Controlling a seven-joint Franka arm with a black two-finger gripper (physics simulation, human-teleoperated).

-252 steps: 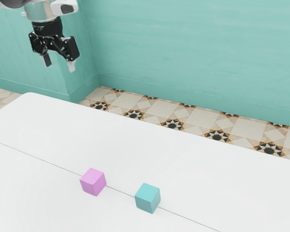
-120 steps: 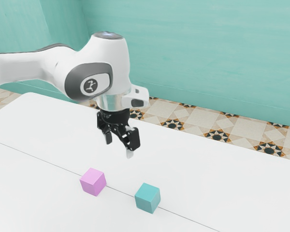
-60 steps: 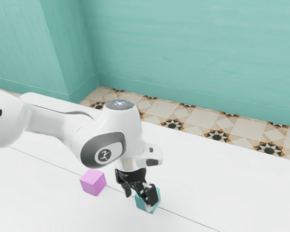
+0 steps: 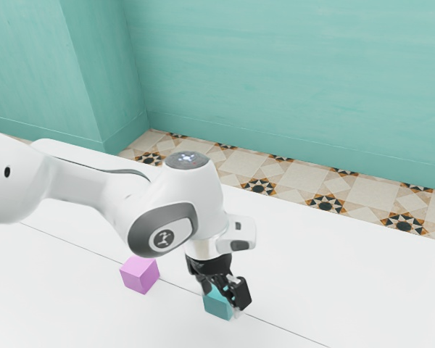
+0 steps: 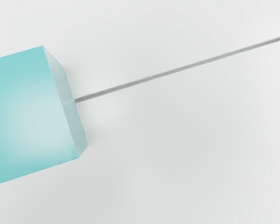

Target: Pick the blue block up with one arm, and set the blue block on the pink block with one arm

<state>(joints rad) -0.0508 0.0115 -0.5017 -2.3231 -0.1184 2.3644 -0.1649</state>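
Low in the middle of the exterior view, our gripper (image 4: 225, 296) is down at the blue block (image 4: 215, 307), which sits on the white table (image 4: 333, 283) over a thin dark seam (image 4: 275, 328). The black hand covers the block's top, and from this angle we cannot tell whether it is clamped on the block or merely set around it. The pink block (image 4: 138, 275) rests by the same seam toward the frame's left, apart from the blue one and partly hidden by our white arm (image 4: 87, 192). From the wrist view the blue block (image 5: 30, 114) looms close under the hand, flat on the table.
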